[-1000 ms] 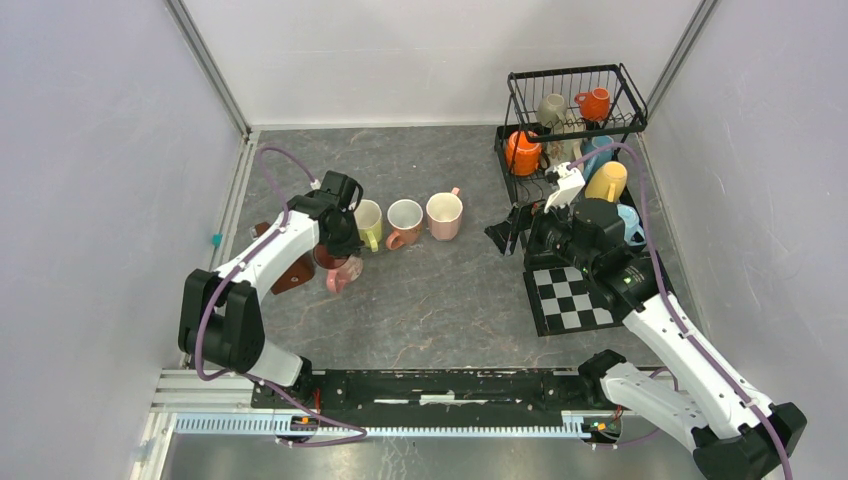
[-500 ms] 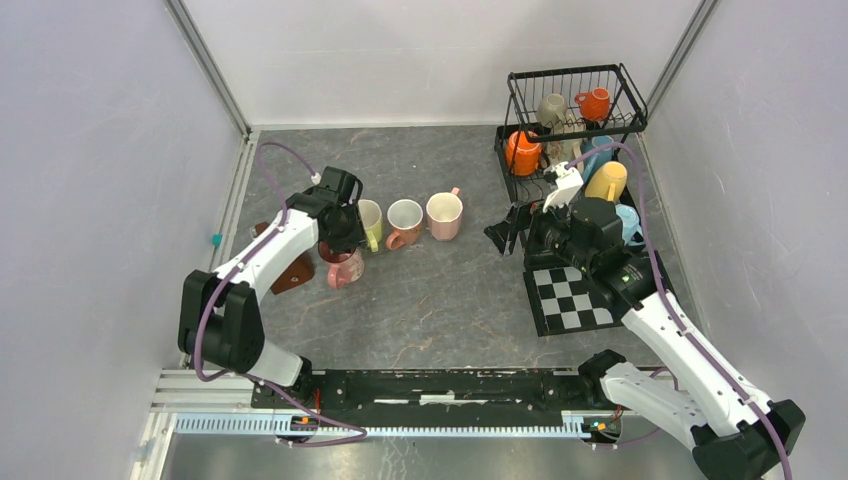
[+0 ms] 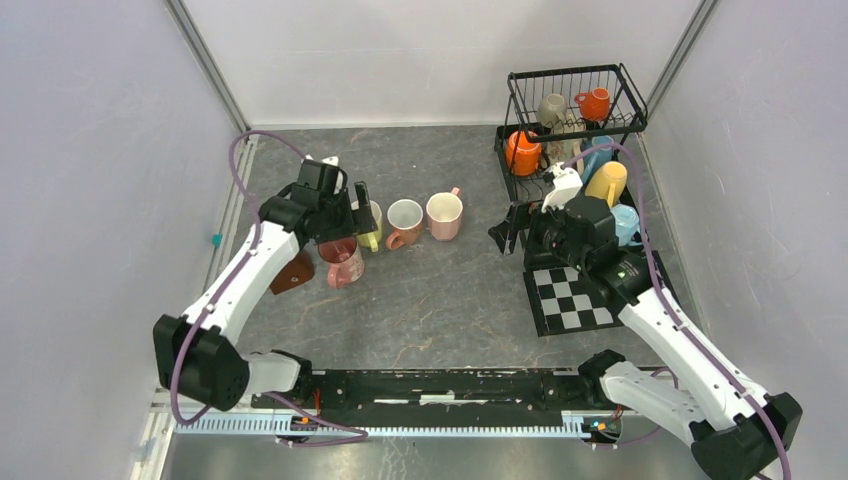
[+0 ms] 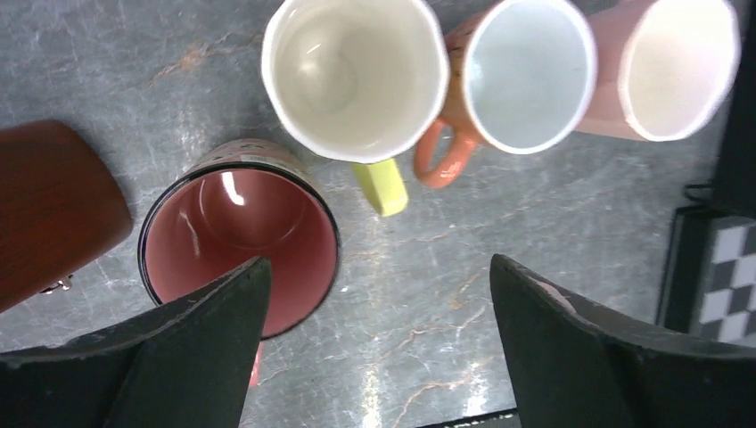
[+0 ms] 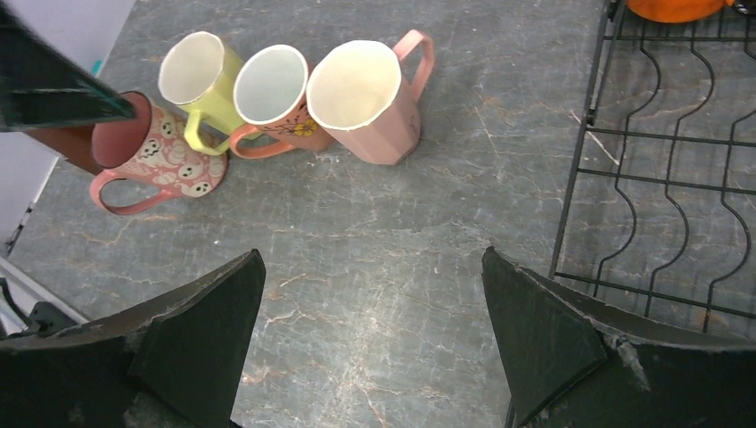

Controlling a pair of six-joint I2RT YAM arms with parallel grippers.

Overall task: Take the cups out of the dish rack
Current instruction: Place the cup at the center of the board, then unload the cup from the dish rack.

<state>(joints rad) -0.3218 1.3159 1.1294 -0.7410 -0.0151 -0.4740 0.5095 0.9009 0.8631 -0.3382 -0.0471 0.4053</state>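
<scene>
Cups already out make a cluster of four on the counter (image 3: 440, 300): a skull-patterned pink mug (image 4: 241, 241), a yellow mug (image 4: 355, 76), a floral mug (image 4: 526, 71) and a pale pink mug (image 4: 677, 62), all upright. My left tool (image 4: 376, 267) hangs over them, spread wide and gripping nothing. My right tool (image 5: 373, 257) is equally wide and empty beside the dish rack (image 3: 570, 71). About six more, an orange cup (image 3: 522, 152) among them, sit in the rack, so I judge the job under halfway.
</scene>
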